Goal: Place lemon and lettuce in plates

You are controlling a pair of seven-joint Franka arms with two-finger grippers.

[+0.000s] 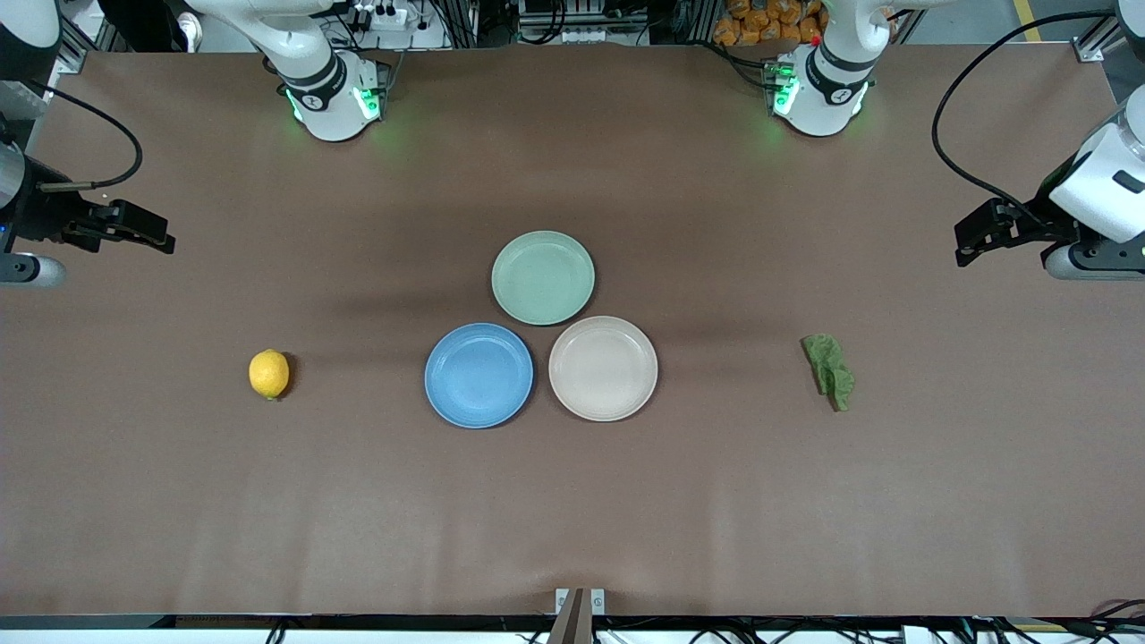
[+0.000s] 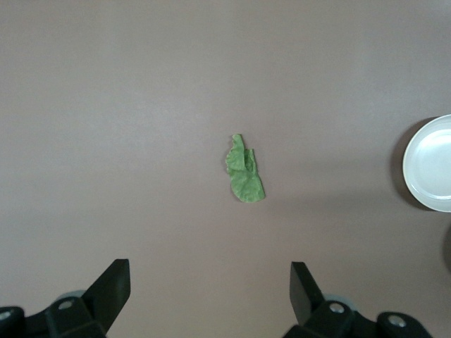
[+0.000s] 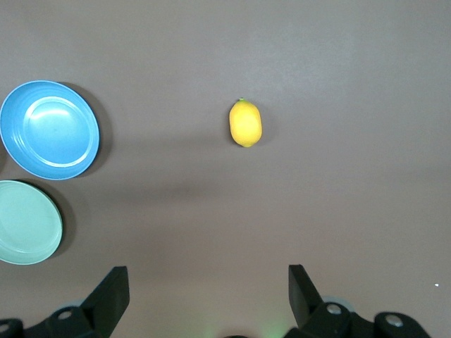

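- Showing the start of the task: the small oval bright yellow lemon lies on the brown table toward the right arm's end, well apart from the round matte blue plate.
- The small wrinkly dark green lettuce leaf lies toward the left arm's end, well apart from the round pinkish beige plate.
- The two plates sit just beside each other at mid-table; a pale green plate sits farther from the front camera, close against both.
- The right gripper hangs over the table edge at its own end, jaws spread wide and empty; its wrist view shows the lemon ahead of the fingers.
- The left gripper hangs likewise at its end, wide apart and holding nothing, with the lettuce ahead of its fingers.
- Risks, as judged: the rounded lemon may roll or squirt from a closing grip if taken off-centre; the thin, flat leaf may slip under the fingertips if the descent stops short; either item may land in the pale green plate, given how tightly the three plates cluster.
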